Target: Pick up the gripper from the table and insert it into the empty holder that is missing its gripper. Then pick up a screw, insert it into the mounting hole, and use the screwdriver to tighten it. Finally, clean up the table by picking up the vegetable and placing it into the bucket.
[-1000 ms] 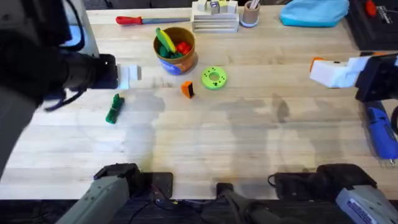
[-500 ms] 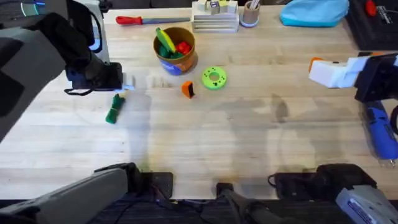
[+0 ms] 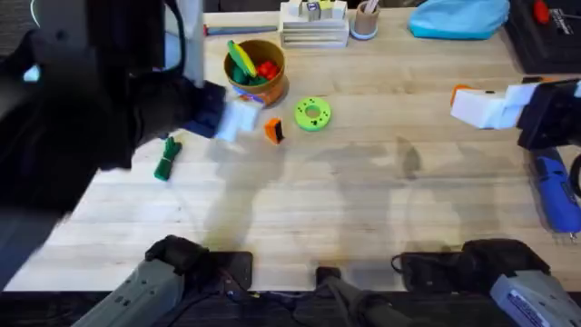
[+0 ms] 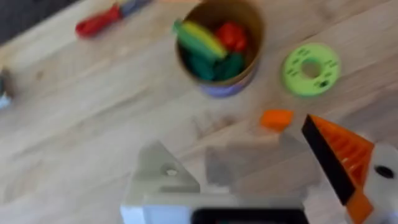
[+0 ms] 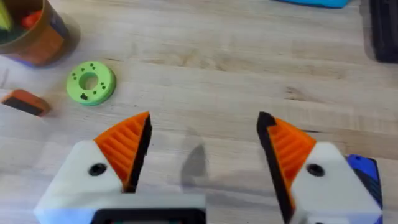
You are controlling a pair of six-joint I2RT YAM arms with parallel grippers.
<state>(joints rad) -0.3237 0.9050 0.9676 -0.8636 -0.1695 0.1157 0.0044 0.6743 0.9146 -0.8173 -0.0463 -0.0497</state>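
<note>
Overhead, the left arm's fingers [image 3: 238, 116] hung blurred mid-left beside the blue tan-rimmed bucket [image 3: 255, 73]; their state was unreadable. Lower left on the tabletop [image 3: 363, 209] lay the dark-green toy vegetable [image 3: 166, 159]. Right-wrist view: orange-padded fingers [image 5: 202, 152] stood apart, empty, presumably waiting.

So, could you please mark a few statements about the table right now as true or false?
1. The green ring-shaped disc lies inside the bucket. False: it lies on the table beside it.
2. The right gripper is open and holds nothing. True.
3. The dark-green vegetable is on the table. True.
4. The blue screwdriver stands in the bucket. False: it lies at the table's right edge.
</note>
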